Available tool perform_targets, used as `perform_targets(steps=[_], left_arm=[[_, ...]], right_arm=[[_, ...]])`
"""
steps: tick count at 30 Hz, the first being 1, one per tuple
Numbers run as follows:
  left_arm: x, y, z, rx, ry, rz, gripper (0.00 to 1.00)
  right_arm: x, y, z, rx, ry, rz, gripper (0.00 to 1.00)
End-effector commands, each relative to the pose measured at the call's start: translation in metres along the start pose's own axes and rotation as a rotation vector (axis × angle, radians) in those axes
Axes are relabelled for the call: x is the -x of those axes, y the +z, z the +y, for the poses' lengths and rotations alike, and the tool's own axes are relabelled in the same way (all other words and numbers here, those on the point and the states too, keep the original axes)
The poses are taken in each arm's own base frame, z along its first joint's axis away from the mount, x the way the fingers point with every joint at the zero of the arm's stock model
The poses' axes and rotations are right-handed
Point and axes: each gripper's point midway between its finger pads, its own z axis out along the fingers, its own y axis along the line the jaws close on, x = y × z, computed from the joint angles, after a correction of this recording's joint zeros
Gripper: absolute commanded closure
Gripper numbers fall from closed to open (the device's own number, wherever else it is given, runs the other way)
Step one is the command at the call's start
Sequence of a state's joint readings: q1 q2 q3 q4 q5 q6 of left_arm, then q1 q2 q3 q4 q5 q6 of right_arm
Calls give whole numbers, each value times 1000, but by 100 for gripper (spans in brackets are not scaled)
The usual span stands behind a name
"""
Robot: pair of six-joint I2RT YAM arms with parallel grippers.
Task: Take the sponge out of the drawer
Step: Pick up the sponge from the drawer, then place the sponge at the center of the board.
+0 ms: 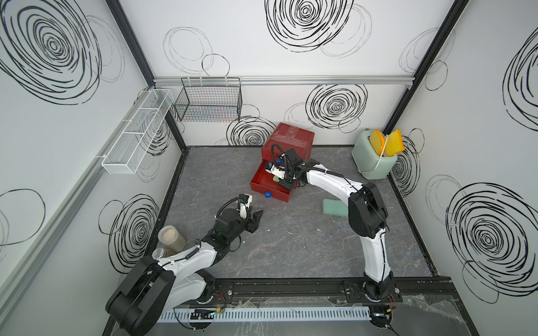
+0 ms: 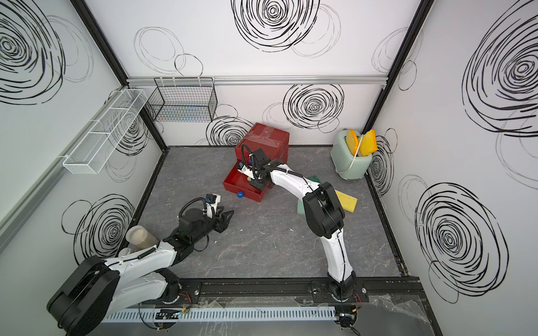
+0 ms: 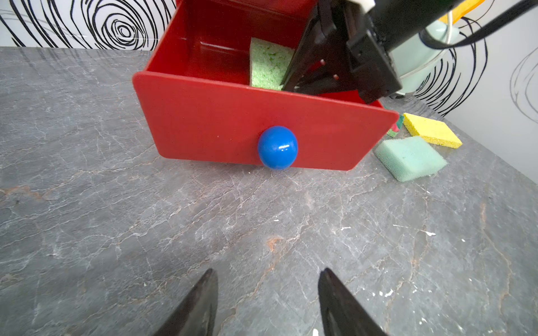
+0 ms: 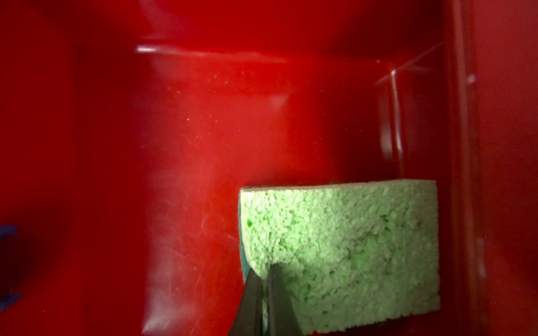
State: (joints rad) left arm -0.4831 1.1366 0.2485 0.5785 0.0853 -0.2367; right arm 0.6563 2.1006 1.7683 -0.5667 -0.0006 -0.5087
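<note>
My right hand (image 4: 266, 272) pinches the sponge (image 4: 349, 241) by its edge inside the drawer (image 4: 174, 131); next, I judge, lift straight out.

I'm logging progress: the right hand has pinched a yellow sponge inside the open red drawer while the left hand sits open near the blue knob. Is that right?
One slip: the sponge pinched by the right hand in the drawer is green, not yellow, as the right wrist view shows. The rest holds.
</note>
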Motion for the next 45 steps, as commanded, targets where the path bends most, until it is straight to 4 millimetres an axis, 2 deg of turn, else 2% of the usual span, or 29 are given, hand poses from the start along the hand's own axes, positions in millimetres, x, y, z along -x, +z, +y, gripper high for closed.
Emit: perform_targets(steps=[1, 8, 15, 21, 25, 28, 31, 33, 35, 37, 39, 42, 45], left_arm=[[10, -2, 0, -4, -1, -48, 41], [12, -3, 0, -6, 0, -53, 41], [11, -3, -1, -9, 1, -52, 41], [13, -1, -2, -15, 2, -54, 41], [12, -1, -2, -16, 4, -53, 41], [14, -2, -3, -19, 5, -59, 41], [14, -2, -4, -23, 5, -59, 41], [14, -2, -4, -26, 3, -58, 41], [13, -2, -5, -29, 5, -57, 41], [14, -3, -5, -30, 4, -59, 41], [15, -4, -5, -31, 5, -64, 41], [15, -4, -5, -32, 6, -64, 41], [15, -4, -6, -36, 6, -65, 41]], right_arm=[[20, -34, 2, 40, 9, -103, 100], [49, -82, 13, 109, 12, -245, 100], [58, -131, 35, 184, 38, -328, 100], [54, -201, 56, 180, 114, -436, 100], [43, -250, 48, 103, 246, -536, 100], [15, -259, 25, -41, 412, -482, 100], [-28, -257, -1, -226, 597, -366, 100], [-66, -253, -17, -338, 771, -305, 100], [-107, -237, -20, -388, 906, -240, 100], [-146, -218, -12, -401, 1007, -159, 100], [-175, -200, 2, -392, 1070, -95, 100], [-199, -186, 30, -340, 1122, -33, 100], [-209, -179, 55, -313, 1111, 23, 100]])
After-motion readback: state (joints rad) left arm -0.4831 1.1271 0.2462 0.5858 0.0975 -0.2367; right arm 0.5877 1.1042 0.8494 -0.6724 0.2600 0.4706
